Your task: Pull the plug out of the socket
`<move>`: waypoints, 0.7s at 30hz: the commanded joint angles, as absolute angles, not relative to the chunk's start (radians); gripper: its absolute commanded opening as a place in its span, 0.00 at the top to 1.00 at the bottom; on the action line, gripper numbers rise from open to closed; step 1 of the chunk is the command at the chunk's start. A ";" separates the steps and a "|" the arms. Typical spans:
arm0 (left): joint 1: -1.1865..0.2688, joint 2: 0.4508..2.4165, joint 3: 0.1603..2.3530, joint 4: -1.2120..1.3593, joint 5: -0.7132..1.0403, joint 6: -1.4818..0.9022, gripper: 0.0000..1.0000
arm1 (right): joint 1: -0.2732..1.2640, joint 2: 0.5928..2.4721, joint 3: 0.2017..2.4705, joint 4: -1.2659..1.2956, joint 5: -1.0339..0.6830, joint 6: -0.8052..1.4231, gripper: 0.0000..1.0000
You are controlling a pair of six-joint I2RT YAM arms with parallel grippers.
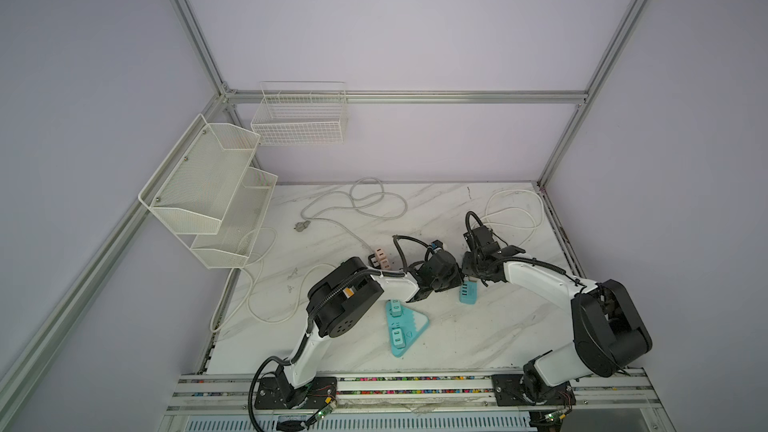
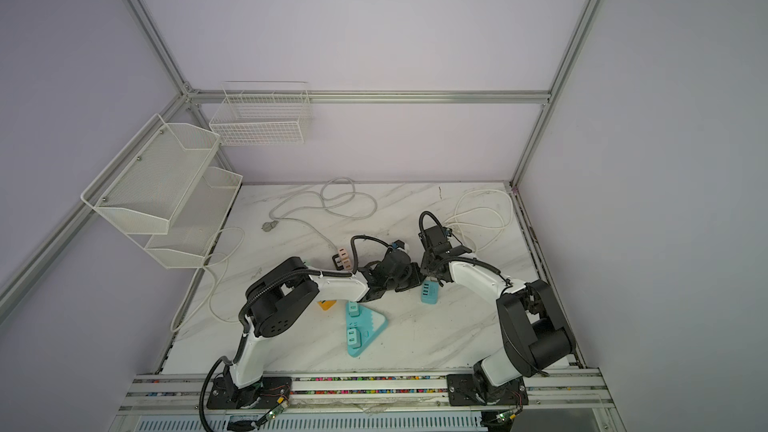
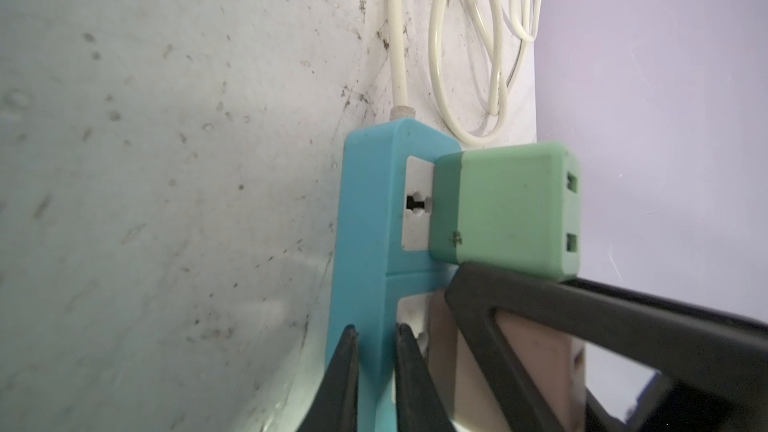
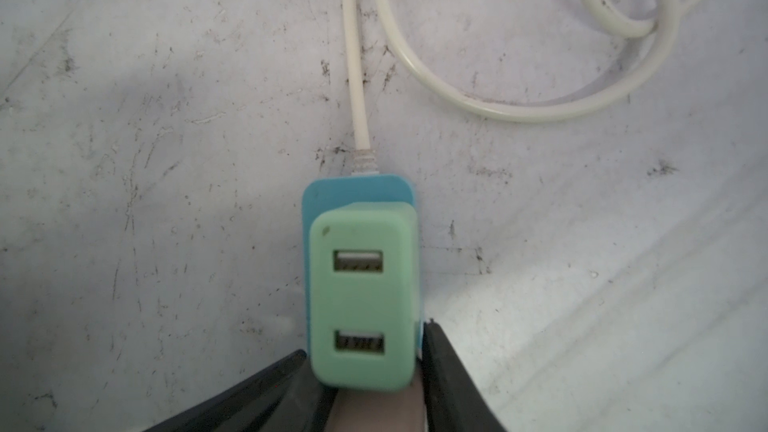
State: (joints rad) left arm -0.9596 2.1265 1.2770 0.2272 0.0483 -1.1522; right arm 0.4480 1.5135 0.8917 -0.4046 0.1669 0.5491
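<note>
A blue socket strip (image 3: 365,209) lies flat on the marble table, small in both top views (image 1: 468,295) (image 2: 430,295). A green two-port USB plug (image 3: 503,209) (image 4: 363,301) sits in its upper outlet. Below it a beige plug (image 3: 528,351) (image 4: 374,409) sits in the neighbouring outlet. My left gripper (image 3: 376,332) (image 1: 456,284) is shut on the strip's blue rim. My right gripper (image 4: 365,340) (image 1: 470,278) comes from above, its fingers (image 3: 582,309) pressed on either side of the beige plug.
The strip's white cable (image 4: 357,76) loops toward the back right (image 1: 515,209). A teal triangular socket (image 1: 411,324) with green plugs lies in front. A beige strip (image 1: 380,258) and more cable (image 1: 374,201) lie behind. Wire baskets (image 1: 212,184) hang at the left.
</note>
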 commanded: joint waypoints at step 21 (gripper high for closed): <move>-1.018 2.079 1.235 0.269 0.173 -1.156 0.72 | 0.488 1.545 0.862 -0.402 0.118 0.583 0.76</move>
State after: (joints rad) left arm -0.9627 2.1288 1.2747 0.2295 0.0658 -1.1675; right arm 0.4480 1.5185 0.8856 -0.4007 0.1783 0.5499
